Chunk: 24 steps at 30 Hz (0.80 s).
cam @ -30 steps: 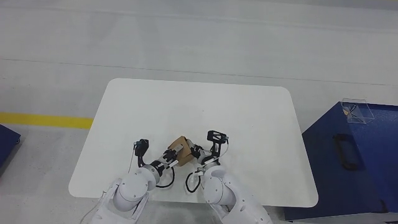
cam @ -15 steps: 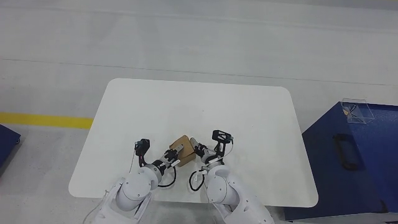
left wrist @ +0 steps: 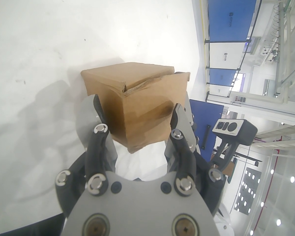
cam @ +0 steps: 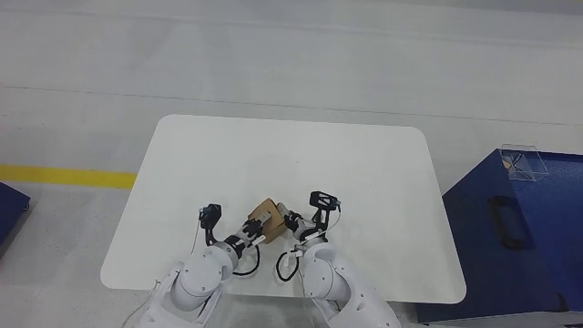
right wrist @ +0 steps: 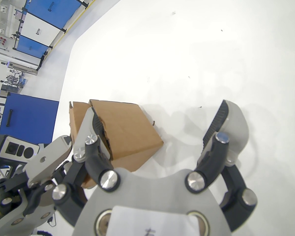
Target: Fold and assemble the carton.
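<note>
A small brown carton [cam: 266, 210] stands on the white table [cam: 364, 164] near its front edge, folded into a box with one torn flap edge [left wrist: 137, 87]. My left gripper [left wrist: 137, 110] is shut on the carton [left wrist: 142, 99], one finger over its top and the other low at its side near the table. My right gripper [right wrist: 157, 108] is open beside the carton [right wrist: 123, 128]: one finger [right wrist: 93, 124] rests against the carton's edge, while the other finger [right wrist: 223, 121] hangs over bare table. In the top view the left gripper [cam: 252, 229] and right gripper [cam: 293, 222] flank the carton.
A blue cabinet [cam: 519, 228] with a clear plastic box [cam: 521, 160] on it stands right of the table. Bare tabletop stretches behind and to both sides of the carton. Blue partition panels [right wrist: 51, 3] line the room's far side.
My right arm has shifted slightly to the right. The left gripper has kept hold of the carton, which has barely moved.
</note>
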Available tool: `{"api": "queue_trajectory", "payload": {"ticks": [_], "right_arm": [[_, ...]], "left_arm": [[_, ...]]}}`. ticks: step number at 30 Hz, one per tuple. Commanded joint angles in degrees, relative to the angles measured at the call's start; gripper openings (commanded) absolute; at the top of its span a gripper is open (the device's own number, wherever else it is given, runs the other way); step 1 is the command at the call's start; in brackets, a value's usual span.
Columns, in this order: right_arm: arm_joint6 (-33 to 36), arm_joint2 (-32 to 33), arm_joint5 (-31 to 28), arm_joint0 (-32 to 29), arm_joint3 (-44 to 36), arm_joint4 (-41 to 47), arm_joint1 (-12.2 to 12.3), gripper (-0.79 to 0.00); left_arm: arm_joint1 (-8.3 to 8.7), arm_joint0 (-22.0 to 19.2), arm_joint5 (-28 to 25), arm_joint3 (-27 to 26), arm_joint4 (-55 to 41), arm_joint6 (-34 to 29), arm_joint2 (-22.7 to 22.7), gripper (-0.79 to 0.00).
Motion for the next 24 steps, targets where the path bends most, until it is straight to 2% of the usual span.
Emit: {"api": "queue_trajectory", "payload": {"ticks": [1,8,11,14,18,24], "right_arm": [[0.3,0.0,0.3,0.2,0.2,-0.2,-0.1,0.000],[-0.4,1.2,0.3,-0.1,-0.6,0.3,-0.3,0.000],[-1.0,1.9,-1.6,-1.2,-2.0,1.5,-0.2,0.000],[0.4,1.4,-2.9,-2.1,-2.7,0.3,-0.1,0.000],[1.5,0.5,-1.5,-1.6,-1.7,-1.4,-0.3,0.000],[1.8,0.1,-0.4,-0.3,0.3,-0.6,-0.9,0.000]], "left_arm": [[-0.05,-0.4,0.7,0.5,0.4,0.0,0.3,-0.308],[-0.28,-1.7,2.8,1.6,0.8,0.1,1.1,-0.283],[-0.34,-1.9,3.1,1.7,0.8,0.2,1.2,-0.240],[-0.31,-1.5,2.4,1.2,0.7,0.6,0.9,-0.237],[-0.06,0.4,1.2,-1.1,0.8,1.9,-0.5,-0.191],[0.37,4.8,-0.9,-6.2,1.9,5.3,-2.8,-0.200]]}}
